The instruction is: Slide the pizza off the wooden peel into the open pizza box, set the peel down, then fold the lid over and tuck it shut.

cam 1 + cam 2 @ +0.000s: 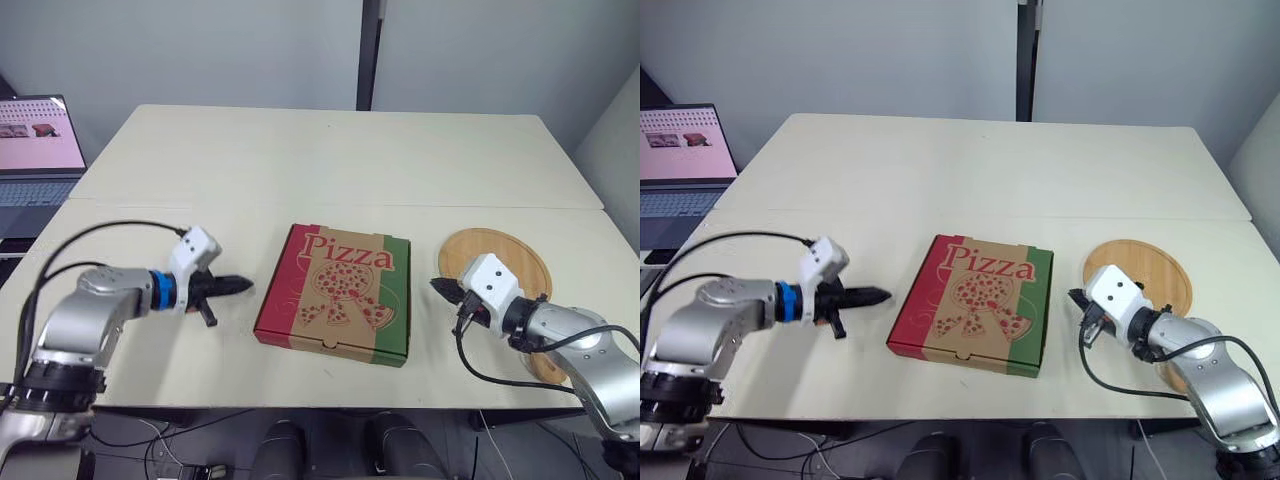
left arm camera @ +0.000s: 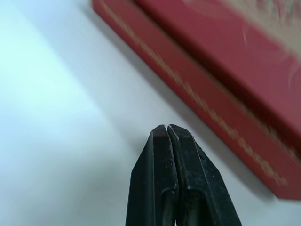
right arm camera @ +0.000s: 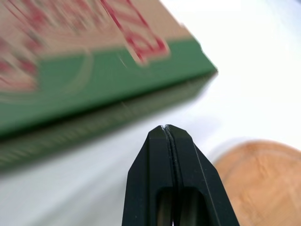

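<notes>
The pizza box (image 1: 338, 293) lies closed and flat on the table, its red, cream and green lid printed with "Pizza". To its right rests the round wooden peel (image 1: 505, 262), bare on top, with its near part hidden under my right arm. My left gripper (image 1: 246, 285) is shut and empty, its tips a short gap from the box's red left side (image 2: 221, 117). On the other side my right gripper (image 1: 437, 286) is shut too, empty, pointing at the box's green right side (image 3: 94, 89) from just beside the peel (image 3: 263, 179).
An open laptop (image 1: 35, 150) stands off the table's far left corner. The cream table (image 1: 330, 160) stretches bare behind the box. Black cables trail from both wrists over the front edge.
</notes>
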Tool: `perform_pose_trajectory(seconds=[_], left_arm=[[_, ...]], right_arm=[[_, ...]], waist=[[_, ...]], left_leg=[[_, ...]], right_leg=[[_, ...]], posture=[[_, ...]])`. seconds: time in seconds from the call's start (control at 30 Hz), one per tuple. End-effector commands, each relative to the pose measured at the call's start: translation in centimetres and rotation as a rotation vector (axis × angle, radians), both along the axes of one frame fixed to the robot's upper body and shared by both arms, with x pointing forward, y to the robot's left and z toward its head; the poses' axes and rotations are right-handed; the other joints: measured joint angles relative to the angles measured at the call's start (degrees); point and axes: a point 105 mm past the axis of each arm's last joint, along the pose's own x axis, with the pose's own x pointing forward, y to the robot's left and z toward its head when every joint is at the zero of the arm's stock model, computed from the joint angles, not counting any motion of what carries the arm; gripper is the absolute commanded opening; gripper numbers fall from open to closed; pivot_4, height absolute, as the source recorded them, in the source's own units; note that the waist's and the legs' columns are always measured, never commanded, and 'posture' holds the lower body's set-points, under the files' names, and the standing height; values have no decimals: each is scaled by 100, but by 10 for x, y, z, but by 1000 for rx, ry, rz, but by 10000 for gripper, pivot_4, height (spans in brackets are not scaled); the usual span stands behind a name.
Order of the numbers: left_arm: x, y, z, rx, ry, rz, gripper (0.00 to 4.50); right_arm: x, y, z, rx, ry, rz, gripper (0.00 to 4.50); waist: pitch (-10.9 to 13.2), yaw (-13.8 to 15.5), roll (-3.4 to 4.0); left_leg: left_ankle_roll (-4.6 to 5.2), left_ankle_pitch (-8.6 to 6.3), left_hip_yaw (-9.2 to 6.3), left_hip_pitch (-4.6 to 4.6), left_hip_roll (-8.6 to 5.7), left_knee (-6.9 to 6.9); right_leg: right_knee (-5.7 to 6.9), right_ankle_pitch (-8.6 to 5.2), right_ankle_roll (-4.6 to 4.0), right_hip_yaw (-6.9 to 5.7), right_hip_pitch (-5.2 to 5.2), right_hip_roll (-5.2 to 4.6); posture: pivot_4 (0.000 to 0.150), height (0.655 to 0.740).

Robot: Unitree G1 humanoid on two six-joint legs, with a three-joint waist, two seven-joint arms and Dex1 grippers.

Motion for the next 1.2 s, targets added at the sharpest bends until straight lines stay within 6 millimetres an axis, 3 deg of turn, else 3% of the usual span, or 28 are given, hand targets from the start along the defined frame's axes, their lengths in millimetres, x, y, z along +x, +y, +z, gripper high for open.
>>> perform_pose_trajectory(seconds=[0.03, 0.37, 0.7, 0.9, 1.1, 1.2], left_arm=[[-5, -18, 5, -20, -26, -48, 0], [-27, -36, -2, -52, 29, -104, 0], [-19, -18, 2, -13, -21, -31, 0], [-9, 32, 15, 60, -105, 92, 0], [-14, 87, 27, 173, -193, 210, 0], [-23, 114, 28, 203, -191, 279, 0]], right_arm=[[3, 16, -1, -1, -25, 82, 154], [10, 44, -8, 1, -26, 241, 154], [13, 35, -9, -31, -31, 223, 154], [1, -4, 17, 5, -33, 129, 154], [-15, -67, 34, -89, -65, 12, 154], [-24, -106, 37, -82, 12, -85, 154]], waist=[[0, 3, 0], [0, -19, 0], [0, -32, 0], [1, -14, 2], [1, 6, 2], [1, 6, 2]], left_leg=[[0, 0, 0, 0, -1, 1], [0, 0, 1, 3, -1, -1], [0, 0, 0, 5, 0, -1], [0, 0, -2, 1, 0, -3], [0, 0, 4, 4, -1, -5], [0, 0, 7, 4, 0, -6]], right_leg=[[1, 0, 0, 0, 0, 0], [2, 0, 0, 3, 1, 0], [3, 0, -1, 1, 1, 1], [2, 0, -2, 0, -1, -1], [-1, -2, -2, -1, 1, -18], [-2, -3, -3, -1, 1, -22]], posture=[[1500, 7306], [1500, 7306], [1500, 7306], [1500, 7306], [1500, 7306], [1500, 7306]])
